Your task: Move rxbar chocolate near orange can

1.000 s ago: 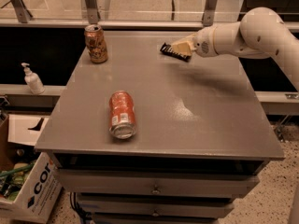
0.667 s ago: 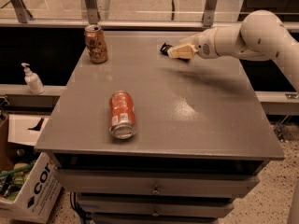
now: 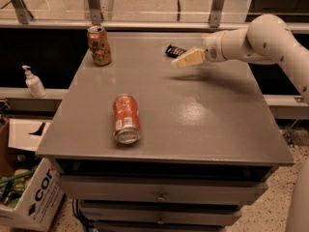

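A lab-like workspace: grey drawer cabinet (image 3: 203, 191), glass partition (image 3: 145, 4), speckled floor (image 3: 284, 199), with the gripper (image 3: 179, 62) over the cabinet's far side.

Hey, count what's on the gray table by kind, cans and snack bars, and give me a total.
Cans: 2, the brownish-orange can upright, the red-orange can on its side.
Snack bars: 1, the dark bar right by the hand, near the far edge of the table.
Total: 3.
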You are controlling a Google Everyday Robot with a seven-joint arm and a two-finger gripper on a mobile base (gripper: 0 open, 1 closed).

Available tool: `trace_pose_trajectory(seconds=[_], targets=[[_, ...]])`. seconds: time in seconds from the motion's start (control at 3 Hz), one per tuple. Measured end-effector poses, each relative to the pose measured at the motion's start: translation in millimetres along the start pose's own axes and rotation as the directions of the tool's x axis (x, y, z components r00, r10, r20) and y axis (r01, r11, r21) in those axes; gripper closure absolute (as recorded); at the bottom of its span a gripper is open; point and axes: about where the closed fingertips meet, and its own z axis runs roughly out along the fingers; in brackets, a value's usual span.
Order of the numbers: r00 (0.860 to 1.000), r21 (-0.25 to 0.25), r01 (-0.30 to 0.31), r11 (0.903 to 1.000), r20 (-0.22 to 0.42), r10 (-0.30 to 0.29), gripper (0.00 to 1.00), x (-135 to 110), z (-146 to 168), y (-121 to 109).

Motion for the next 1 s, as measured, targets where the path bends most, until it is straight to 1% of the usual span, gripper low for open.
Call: trace_pose_trajectory(seconds=[0.33, 0.67, 1.0], targets=[[1.000, 0.013, 0.002, 0.9999, -0.018, -0.002, 0.00, 9, 8, -9], [0.999, 0.021, -0.002, 0.9998, -0.039, 0.003, 0.08, 20, 14, -13], [0.998, 0.030, -0.015, 0.9994, -0.063, 0.017, 0.26, 34, 15, -14]])
